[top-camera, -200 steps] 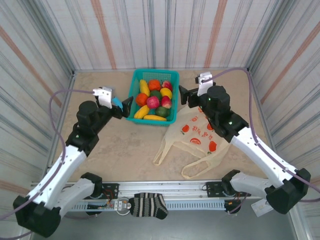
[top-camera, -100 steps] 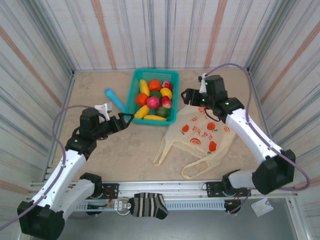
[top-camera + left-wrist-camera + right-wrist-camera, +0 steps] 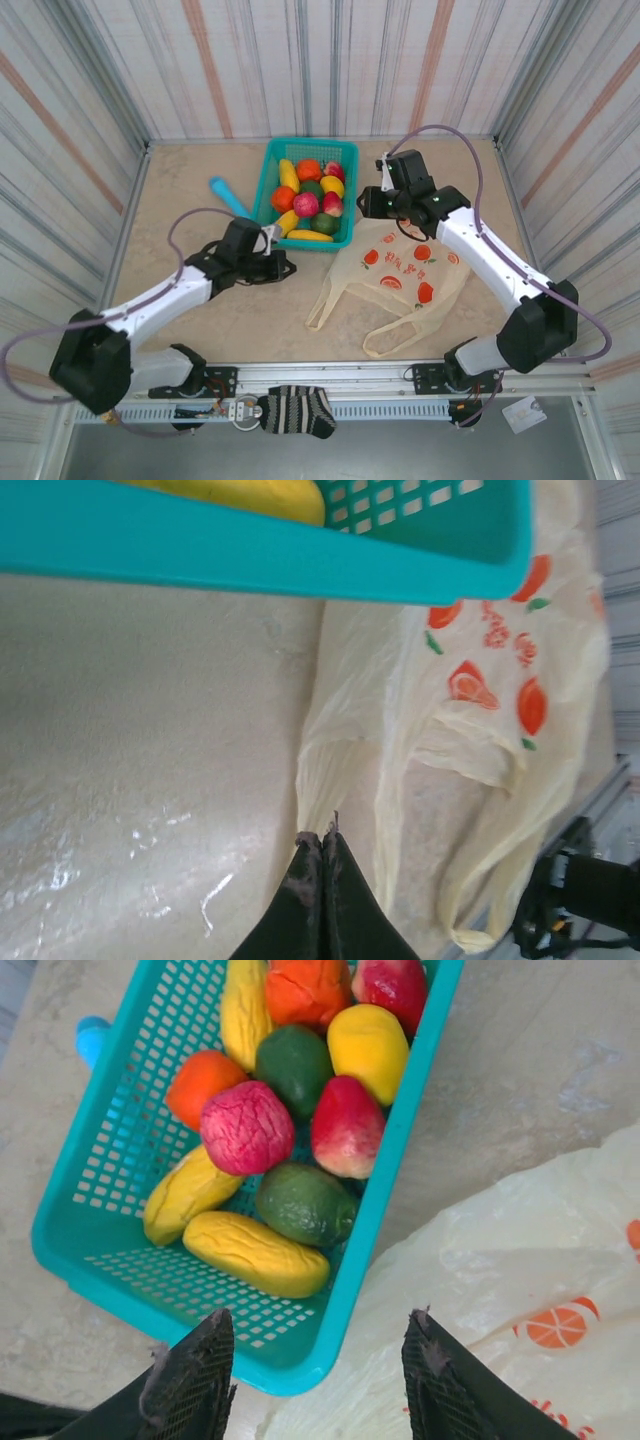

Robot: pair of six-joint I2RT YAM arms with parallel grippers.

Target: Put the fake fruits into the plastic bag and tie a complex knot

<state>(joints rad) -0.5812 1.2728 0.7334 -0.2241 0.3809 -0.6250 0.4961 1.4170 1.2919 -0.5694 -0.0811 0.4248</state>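
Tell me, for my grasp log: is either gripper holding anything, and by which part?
Nothing is held: left gripper shut empty, right gripper open near the basket.

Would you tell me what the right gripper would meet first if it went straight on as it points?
Probably the near rim of the basket, seen between the jaws of the right gripper; the bag lies beside that line. Depth is unclear.

Fake fruits [image 3: 310, 198] lie in the basket [image 3: 265, 190]; plastic bag [image 3: 400, 265] just right of it
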